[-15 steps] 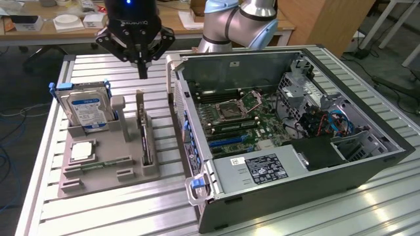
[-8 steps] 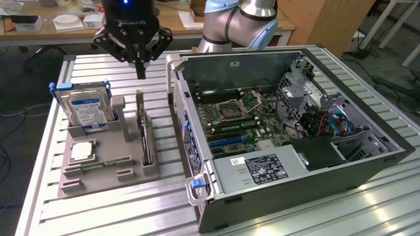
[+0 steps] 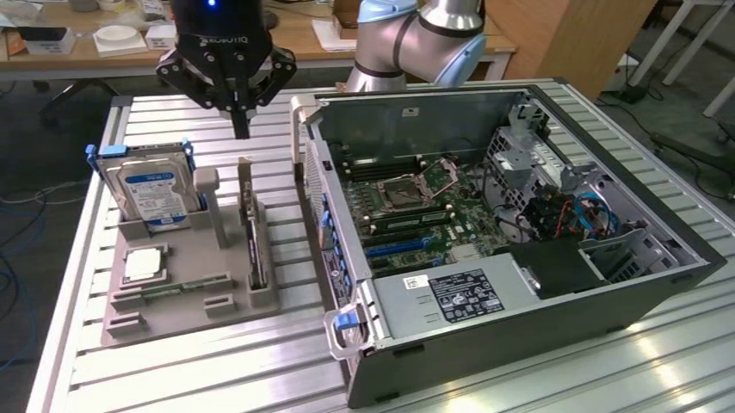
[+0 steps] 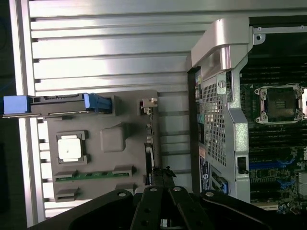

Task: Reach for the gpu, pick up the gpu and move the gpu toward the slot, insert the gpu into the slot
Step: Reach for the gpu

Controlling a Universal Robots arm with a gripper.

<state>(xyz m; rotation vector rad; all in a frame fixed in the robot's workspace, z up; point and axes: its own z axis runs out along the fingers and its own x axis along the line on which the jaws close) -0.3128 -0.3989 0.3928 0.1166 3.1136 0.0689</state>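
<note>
Exterior view, toward its left: clenched pincer (image 3: pixel 241 129), fingertips together and grasping nothing, poised in the air over the far end of a grey tray (image 3: pixel 172 320), clear of everything below

Just below it and a little nearer the camera: gpu (image 3: pixel 255 249), dark and thin, standing on its long edge in a groove of the tray, untouched

On the exterior view's left of the gpu, same tray: silver drive (image 3: pixel 150 191) upright with a blue-white label and blue clips; in front of it a square chip (image 3: pixel 146 264) lying flat; nearer still a green memory stick (image 3: pixel 182 288), standing on its long edge

Tray on a ribbed metal counter (image 3: pixel 184 379), just beside an open case (image 3: pixel 643 284) on the exterior view's right

Inside the case: green motherboard (image 3: pixel 453 215) with a square metal-framed socket (image 3: pixel 419 182); slot (image 3: pixel 397 247), a long blue strip nearer the camera than the socket, bare, well apart from the gpu; labelled power supply (image 3: pixel 460 292) at the near end

Behind the case: pale arm (image 3: pixel 414 39)

Wrist view: dark pincer (image 4: pixel 163 184), closed, over one end of the gpu (image 4: pixel 149 155), seen edge-on as a thin line along the tray (image 4: pixel 112 139) side nearest the case (image 4: pixel 220 96); drive (image 4: pixel 57 105) edge-on with blue ends, chip (image 4: pixel 71 147) and memory stick (image 4: pixel 93 175) on the same tray; socket (image 4: pixel 280 103) and blue slot (image 4: pixel 264 165) within the case; ribbed counter (image 4: pixel 105 48) beneath
</note>
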